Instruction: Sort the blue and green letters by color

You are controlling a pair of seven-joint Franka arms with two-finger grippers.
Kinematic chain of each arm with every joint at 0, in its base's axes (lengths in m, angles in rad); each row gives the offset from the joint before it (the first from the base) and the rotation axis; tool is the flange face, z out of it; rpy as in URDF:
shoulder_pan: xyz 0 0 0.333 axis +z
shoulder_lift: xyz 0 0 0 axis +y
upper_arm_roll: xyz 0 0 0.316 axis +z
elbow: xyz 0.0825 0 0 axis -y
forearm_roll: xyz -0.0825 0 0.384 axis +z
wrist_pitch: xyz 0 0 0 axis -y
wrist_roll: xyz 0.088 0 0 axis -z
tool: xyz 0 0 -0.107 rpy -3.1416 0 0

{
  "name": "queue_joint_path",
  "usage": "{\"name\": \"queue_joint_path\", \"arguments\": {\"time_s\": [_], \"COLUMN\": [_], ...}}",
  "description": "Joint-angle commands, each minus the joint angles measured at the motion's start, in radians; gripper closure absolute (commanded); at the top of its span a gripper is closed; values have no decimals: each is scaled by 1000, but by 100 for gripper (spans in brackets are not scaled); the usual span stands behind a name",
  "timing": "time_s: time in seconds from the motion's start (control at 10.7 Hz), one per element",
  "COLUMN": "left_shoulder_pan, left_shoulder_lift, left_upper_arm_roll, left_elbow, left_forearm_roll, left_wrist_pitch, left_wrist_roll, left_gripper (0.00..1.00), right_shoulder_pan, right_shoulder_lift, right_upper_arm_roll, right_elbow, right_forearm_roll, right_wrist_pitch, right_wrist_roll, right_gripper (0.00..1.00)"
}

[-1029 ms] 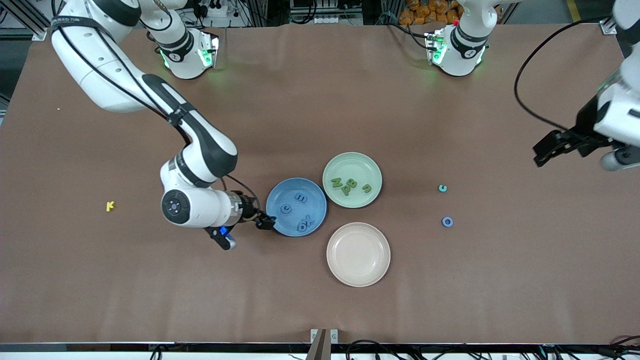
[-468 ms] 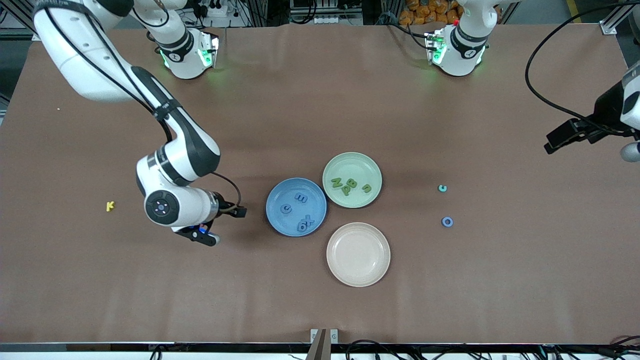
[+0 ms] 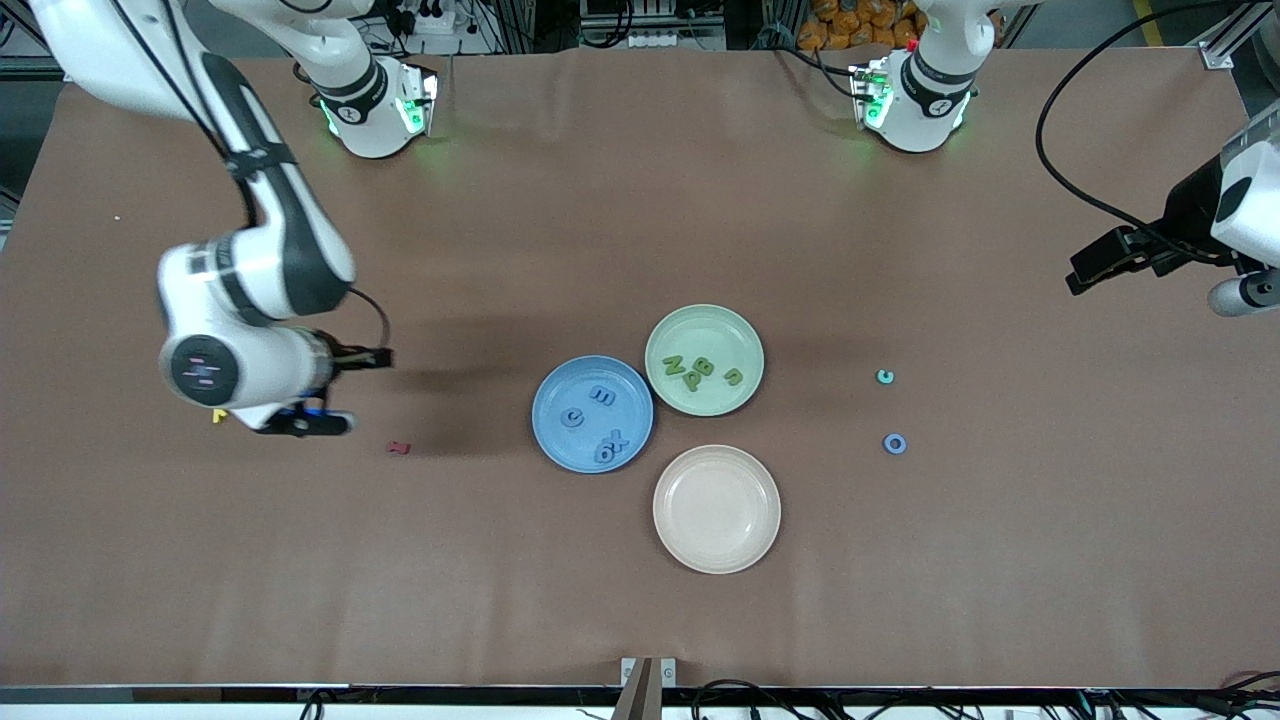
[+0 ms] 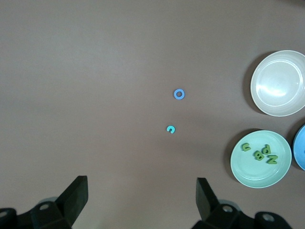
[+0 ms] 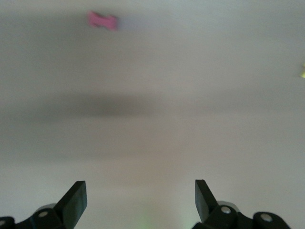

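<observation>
Withdrawing the right gripper [image 3: 372,358] from the blue plate [image 3: 545,395] toward the right arm's end of the table, jaws spread wide and holding nothing. Uncovering a red letter [image 3: 399,447] on the table near that gripper, between it and the blue plate.

Keeping the left gripper [image 3: 1085,275] up at the left arm's end, fully open and empty, shifting only slightly.

Leaving four blue letters [image 3: 596,420] in the blue plate and four green letters [image 3: 700,371] in the green plate [image 3: 665,335]. Still awaiting sorting: a blue O [image 3: 895,443] and a teal piece [image 3: 885,377], both lying between the left gripper and the plates. Likely handing the next pick to the left arm.

Working on a plain brown table [image 3: 640,200], with cables and framing along the base edge.
</observation>
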Motion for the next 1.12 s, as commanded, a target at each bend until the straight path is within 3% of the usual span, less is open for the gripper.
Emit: {"name": "queue_joint_path", "arguments": {"time_s": [0.0, 0.56, 1.03], "left_shoulder_pan": [8, 11, 16], "left_shoulder_lift": [0, -3, -5], "left_upper_arm_roll": [2, 12, 5], "left_elbow": [5, 5, 2], "left_forearm_roll": [-29, -23, -23], "left_wrist_pitch": [-17, -34, 23], "left_wrist_roll": [20, 20, 14], "left_gripper": [0, 0, 0], "right_shoulder_pan": [45, -28, -44], "right_shoulder_lift": [-174, -413, -456], "right_upper_arm_roll": [-172, -166, -158], "right_elbow": [-88, -188, -26], "right_forearm_roll": [66, 53, 51], "right_wrist_pitch": [-70, 47, 73], "right_wrist_roll": [-245, -249, -315], "right_gripper": [0, 0, 0]}}
